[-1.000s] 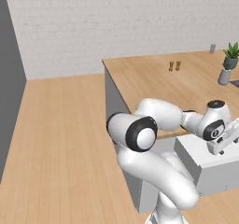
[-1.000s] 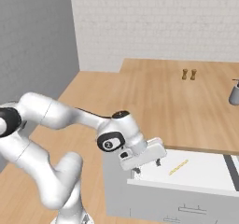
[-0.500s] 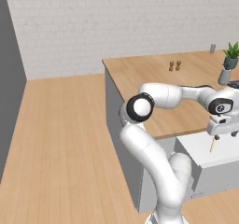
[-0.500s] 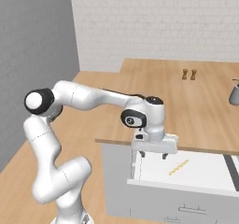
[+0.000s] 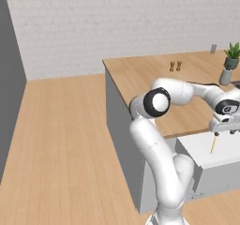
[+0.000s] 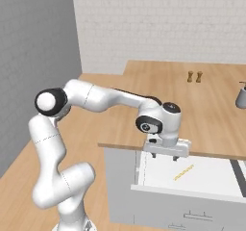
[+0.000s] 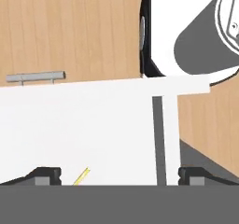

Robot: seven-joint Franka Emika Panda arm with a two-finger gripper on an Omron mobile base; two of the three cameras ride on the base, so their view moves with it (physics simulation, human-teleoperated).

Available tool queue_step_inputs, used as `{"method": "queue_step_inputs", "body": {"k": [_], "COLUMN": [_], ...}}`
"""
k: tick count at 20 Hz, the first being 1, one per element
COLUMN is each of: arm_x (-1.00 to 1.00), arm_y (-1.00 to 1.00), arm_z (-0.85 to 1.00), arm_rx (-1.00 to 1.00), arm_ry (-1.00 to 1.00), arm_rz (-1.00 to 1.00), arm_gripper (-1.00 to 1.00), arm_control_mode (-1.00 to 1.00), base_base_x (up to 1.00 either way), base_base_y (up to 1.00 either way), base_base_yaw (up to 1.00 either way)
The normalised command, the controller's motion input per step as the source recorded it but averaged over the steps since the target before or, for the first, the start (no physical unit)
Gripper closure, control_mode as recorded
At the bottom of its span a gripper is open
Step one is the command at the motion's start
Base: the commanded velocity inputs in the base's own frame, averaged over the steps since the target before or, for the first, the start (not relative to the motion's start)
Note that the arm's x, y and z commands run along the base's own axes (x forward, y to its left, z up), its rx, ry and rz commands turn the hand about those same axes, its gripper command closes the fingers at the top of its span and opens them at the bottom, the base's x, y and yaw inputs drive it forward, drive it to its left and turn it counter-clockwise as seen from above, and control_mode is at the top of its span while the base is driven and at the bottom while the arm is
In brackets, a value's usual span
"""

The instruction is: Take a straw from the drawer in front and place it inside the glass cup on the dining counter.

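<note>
While a pale brick wall (image 5: 117, 22) closes the back of the room and a grey wall (image 6: 33, 57) its side, light-wood floor (image 5: 56, 139) runs up to the dining counter (image 5: 154, 78), a big wooden island top on grey sides. Far back on that top stand two small brown shakers (image 6: 194, 76) side by side, and toward the far right corner a potted plant (image 5: 233, 55), a grey pump bottle (image 5: 226, 76) just in front of it and the glass cup (image 5: 213, 48) at the rear edge, all well apart from the arm. Under the near edge of the counter the drawer (image 6: 192, 191) is pulled out, its white inside bare except for the straw (image 6: 183, 172), which lies flat and slanted on the drawer floor. From the hand view the slim silver handle (image 7: 36, 77) shows past the drawer's front edge, and a grey strip runs across the white floor.

Over the open drawer hangs the gripper (image 6: 166, 154), jaws spread wide and holding nothing. It sits above and just to one side of the straw, not touching it; nothing lies between them.
</note>
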Motion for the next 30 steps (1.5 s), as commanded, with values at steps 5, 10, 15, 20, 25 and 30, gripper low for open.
{"method": "queue_step_inputs", "body": {"k": [5, 10, 15, 20, 25, 30], "arm_x": [0.13, 0.07, 0.00, 0.00, 0.00, 0.00], "arm_y": [0.00, -0.18, -0.44, -0.41, -0.32, -0.23], "arm_z": [-0.81, -0.36, -0.29, -0.28, -0.02, 0.00], "arm_rx": [-0.18, -0.01, 0.02, 0.03, 0.10, 0.13], "arm_ry": [0.00, 0.00, 0.01, 0.05, 0.09, 0.15], "arm_rz": [0.00, 0.00, 0.00, 0.00, 0.00, 0.00], "arm_gripper": [-1.00, -1.00, -1.00, -1.00, -1.00, -1.00], "arm_control_mode": [-1.00, -1.00, -1.00, -1.00, -1.00, -1.00], "base_base_x": [0.00, 0.00, 0.00, 0.00, 0.00, 0.00], "base_base_y": [0.00, 0.00, 0.00, 0.00, 0.00, 0.00], "base_base_yaw": [0.00, 0.00, 0.00, 0.00, 0.00, 0.00]}}
